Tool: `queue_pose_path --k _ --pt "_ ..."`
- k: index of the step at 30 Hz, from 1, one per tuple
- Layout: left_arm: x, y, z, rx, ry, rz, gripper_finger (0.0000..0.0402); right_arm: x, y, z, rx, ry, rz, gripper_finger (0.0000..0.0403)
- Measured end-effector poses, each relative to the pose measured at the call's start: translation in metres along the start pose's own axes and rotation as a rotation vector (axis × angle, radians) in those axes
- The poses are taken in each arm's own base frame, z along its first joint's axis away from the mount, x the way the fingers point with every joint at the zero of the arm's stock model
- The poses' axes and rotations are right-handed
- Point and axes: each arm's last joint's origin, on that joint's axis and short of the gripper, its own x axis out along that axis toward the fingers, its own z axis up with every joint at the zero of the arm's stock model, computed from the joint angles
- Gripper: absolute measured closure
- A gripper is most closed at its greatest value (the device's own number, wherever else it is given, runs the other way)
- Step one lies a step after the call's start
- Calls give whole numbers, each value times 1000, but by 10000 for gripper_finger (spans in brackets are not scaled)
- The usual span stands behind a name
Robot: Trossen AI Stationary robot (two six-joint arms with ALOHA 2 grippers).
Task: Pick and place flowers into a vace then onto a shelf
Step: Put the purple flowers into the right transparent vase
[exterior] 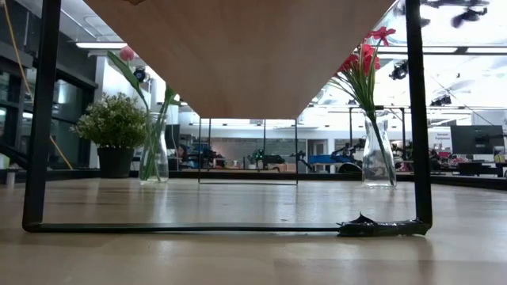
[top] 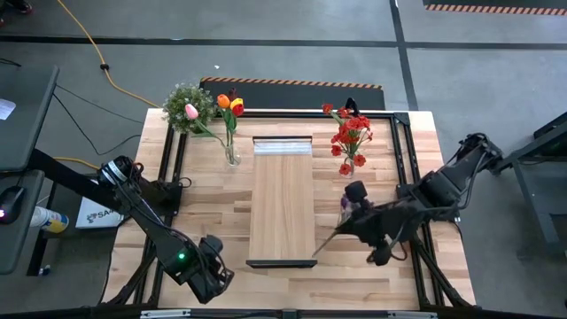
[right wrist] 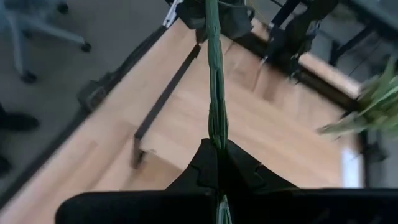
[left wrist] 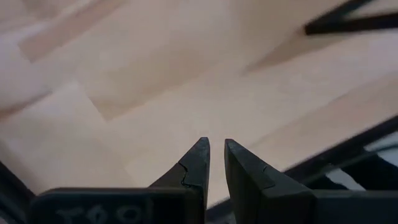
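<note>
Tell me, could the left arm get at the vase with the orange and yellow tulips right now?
Probably yes. The left gripper is moving low at the table's near-left corner, fingers almost shut and holding nothing, and bare tabletop lies between it and the tulip vase. The shelf stands off to one side.

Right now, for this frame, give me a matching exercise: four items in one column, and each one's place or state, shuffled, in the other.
Items
1. left gripper
2. right gripper
3. red flowers
4. potted plant

States
A. in a glass vase right of the shelf
B. fingers nearly shut, holding nothing, over the table's near left edge
C. at the table's far left corner
D. fingers shut on a green stem

Pairs: 1-B, 2-D, 3-A, 4-C
</note>
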Motion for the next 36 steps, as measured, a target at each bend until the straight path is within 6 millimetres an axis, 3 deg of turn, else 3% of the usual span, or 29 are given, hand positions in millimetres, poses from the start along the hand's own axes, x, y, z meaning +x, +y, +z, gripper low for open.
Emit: queue_pose_path --k 6,17,27,36 --pt "-11 -6 -4 -1 68 -53 316 0 -7 30 -179 6 -104 402" --pt "-83 -36 -8 84 54 -299 316 11 -12 74 -409 3 -310 402" --pt "-149 -53 0 254 -242 -567 316 29 -12 86 -688 175 -567 402" --pt "-173 -57 7 382 -519 -621 316 37 -14 85 -902 371 -699 402"
